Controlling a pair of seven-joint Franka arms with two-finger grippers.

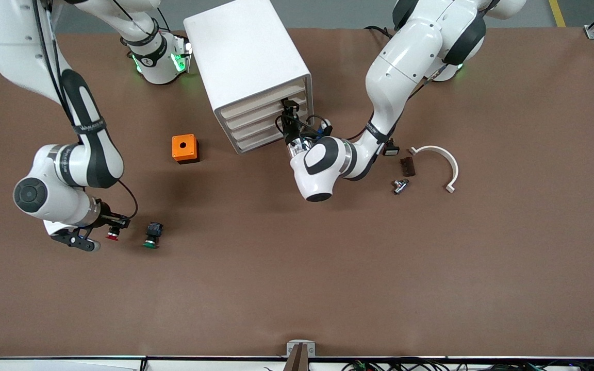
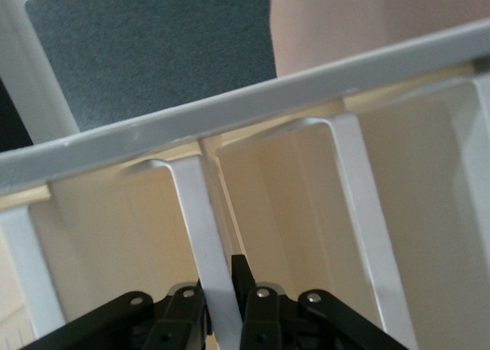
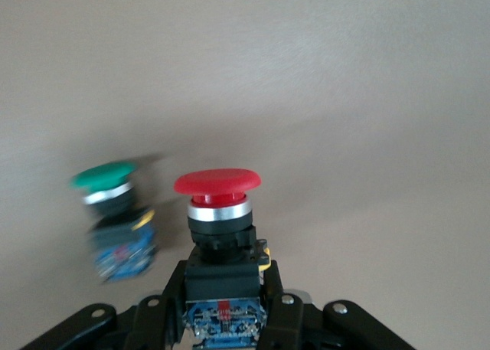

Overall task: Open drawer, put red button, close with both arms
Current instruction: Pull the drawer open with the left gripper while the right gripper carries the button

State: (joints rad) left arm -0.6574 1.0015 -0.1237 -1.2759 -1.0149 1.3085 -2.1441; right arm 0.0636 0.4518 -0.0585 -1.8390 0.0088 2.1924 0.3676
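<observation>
Gripping on two fronts: black two-finger right gripper (image 3: 223, 308) clamped on the blue-and-black body of the red-capped push-button (image 3: 217, 183), black two-finger left gripper (image 2: 223, 304) pinched on a white bar handle (image 2: 200, 235) of the white four-drawer cabinet (image 1: 248, 67)
Red button is held above the brown table (image 1: 297, 288) toward the right arm's end, just beside the green-capped twin (image 1: 151, 234); drawers look shut, so a thin handle could slip from the narrow jaws, the light cabinet might drag, or the button twist in its hold
</observation>
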